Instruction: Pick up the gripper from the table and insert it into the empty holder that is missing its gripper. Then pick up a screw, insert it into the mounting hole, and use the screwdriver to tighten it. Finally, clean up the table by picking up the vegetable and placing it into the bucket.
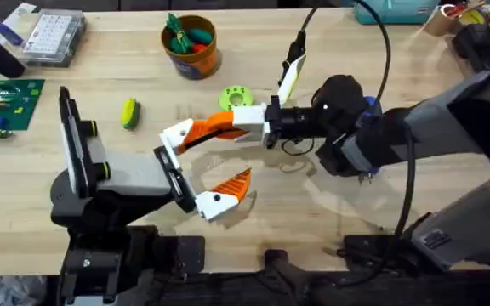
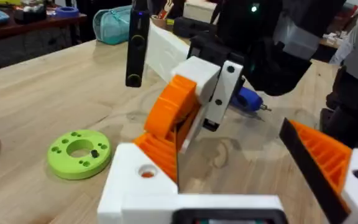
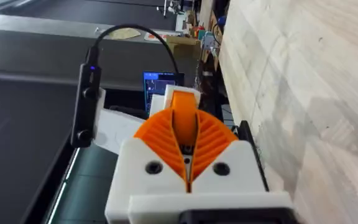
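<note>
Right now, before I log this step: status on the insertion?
Right gripper shut on orange-tipped white plastic wedge finger, at left arm's white plastic holder. Left gripper open. Nothing blocking.

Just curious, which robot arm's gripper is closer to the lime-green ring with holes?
The right gripper, just in front of the flat lime-green plastic ring. The left gripper sits nearer the table's front edge.

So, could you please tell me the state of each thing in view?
the gripper: clamped in the right gripper, at the holder.
the vegetable: lying on the table.
the bucket: upright, toys inside.
green ring: lying flat.
</note>
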Controlling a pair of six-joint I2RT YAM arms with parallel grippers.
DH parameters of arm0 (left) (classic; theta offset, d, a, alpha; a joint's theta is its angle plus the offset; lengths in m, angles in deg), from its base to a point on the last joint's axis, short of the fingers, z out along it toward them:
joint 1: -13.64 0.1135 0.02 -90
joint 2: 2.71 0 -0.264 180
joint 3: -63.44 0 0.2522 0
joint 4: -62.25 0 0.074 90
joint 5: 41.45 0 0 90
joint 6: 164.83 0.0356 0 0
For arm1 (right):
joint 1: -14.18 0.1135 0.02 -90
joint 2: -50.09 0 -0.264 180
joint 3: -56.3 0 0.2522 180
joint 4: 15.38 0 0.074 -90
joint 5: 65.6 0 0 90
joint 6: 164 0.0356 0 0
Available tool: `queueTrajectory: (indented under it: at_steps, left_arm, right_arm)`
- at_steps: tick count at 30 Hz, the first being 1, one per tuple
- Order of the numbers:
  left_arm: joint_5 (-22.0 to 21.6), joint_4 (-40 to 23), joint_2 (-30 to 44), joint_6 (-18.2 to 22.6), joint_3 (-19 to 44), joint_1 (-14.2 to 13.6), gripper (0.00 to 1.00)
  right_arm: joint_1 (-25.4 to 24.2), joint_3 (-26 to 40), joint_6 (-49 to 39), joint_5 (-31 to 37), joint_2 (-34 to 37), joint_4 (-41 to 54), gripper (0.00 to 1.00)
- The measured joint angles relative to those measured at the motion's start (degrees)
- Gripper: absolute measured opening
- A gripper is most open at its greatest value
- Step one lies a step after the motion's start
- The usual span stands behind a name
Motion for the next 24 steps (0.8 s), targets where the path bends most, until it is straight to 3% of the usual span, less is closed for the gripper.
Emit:
queueTrajectory:
  at_steps: [16, 20, 24]
  left_arm:
    - [0.0, 0.0, 0.0, 0.0, 0.0, 0.0, 0.987]
    - [0.3, 0.0, 0.0, 0.0, 0.0, 0.0, 0.987]
    - [4.1, -0.6, 0.0, 0.1, 0.2, -0.5, 0.987]
  right_arm:
    - [0.1, 0.0, 0.5, 0.2, 0.0, 0.0, 0.011]
    - [0.2, 0.0, 0.9, 0.2, 0.0, 0.0, 0.092]
    - [1.8, 0.4, 1.1, 0.2, 0.0, 0.3, 0.151]
